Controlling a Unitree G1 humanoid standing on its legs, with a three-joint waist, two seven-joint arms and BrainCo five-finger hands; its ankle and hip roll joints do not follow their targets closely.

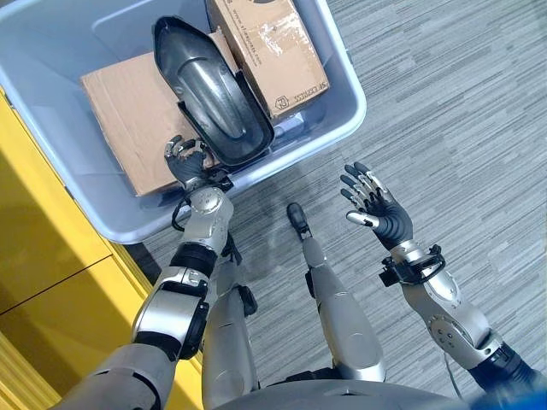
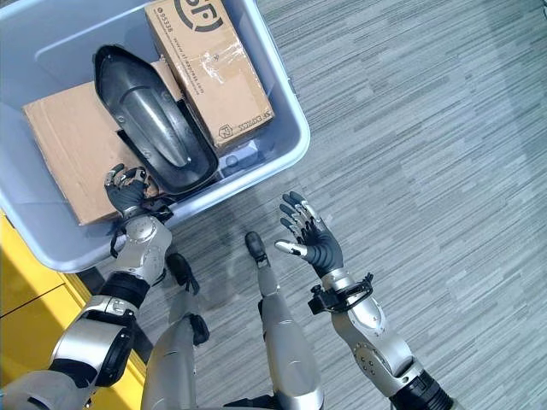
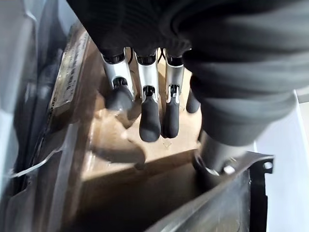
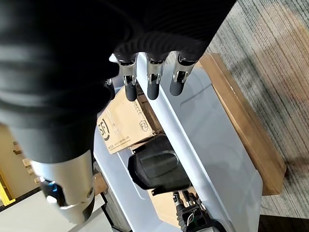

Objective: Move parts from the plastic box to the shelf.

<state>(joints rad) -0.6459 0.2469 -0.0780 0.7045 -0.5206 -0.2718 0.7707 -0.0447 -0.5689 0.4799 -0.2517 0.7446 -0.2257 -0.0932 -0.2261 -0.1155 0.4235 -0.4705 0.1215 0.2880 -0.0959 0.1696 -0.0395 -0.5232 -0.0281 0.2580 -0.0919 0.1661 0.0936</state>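
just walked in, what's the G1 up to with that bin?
It is reaching into the plastic box on the floor. The left hand is inside the box at the near end of the black part, over the flat cardboard; its fingers are relaxed and hold nothing. The right hand hangs open over the carpet beside the box. A taped carton lies next to the black part.

A dark curved part lay hollow-side up in the grey plastic box, across two cardboard boxes, pointing toward eleven o'clock.
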